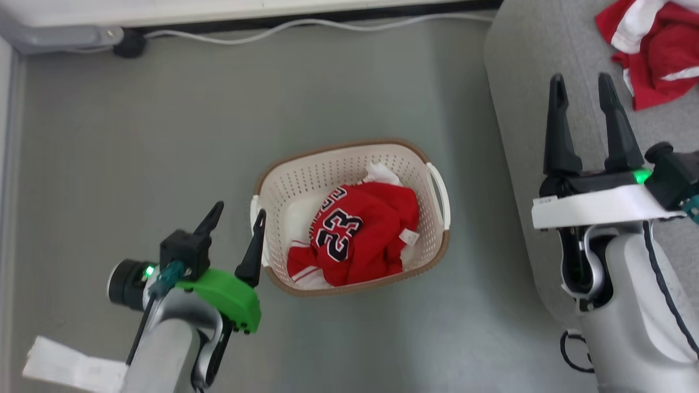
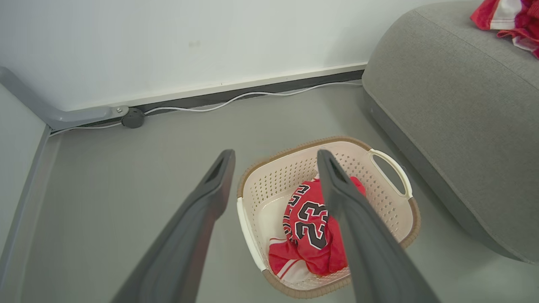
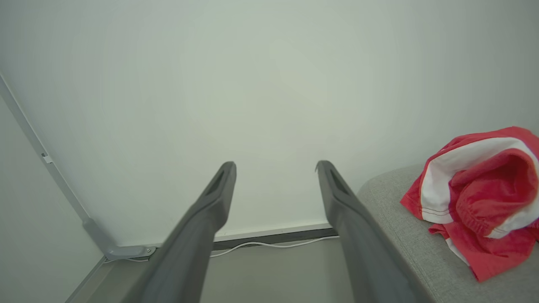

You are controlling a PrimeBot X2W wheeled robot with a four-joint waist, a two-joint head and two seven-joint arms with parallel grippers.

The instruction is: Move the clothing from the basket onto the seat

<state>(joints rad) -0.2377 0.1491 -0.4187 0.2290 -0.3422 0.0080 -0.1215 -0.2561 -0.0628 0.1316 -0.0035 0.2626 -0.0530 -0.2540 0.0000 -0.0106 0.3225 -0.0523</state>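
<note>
A cream basket (image 1: 349, 158) (image 2: 391, 210) with a brown rim stands on the grey floor. In it lies red clothing (image 1: 360, 234) (image 2: 311, 227) bearing a black number 23. My left gripper (image 1: 238, 212) (image 2: 276, 156) hangs open at the basket's left handle, its fingers empty. Another piece of red and white clothing (image 1: 655, 54) (image 3: 480, 198) (image 2: 511, 19) lies on the grey seat (image 1: 546, 82) (image 2: 454, 105) (image 3: 400, 235) at the right. My right gripper (image 1: 581, 81) (image 3: 276, 165) stands open over the seat's edge, holding nothing.
A white cable (image 1: 306, 26) (image 2: 236, 97) runs along the base of the wall behind the basket, passing a dark round foot (image 1: 129, 45) (image 2: 133, 118). A grey rail (image 2: 25, 101) borders the floor on the left. Bare floor (image 1: 136, 136) surrounds the basket.
</note>
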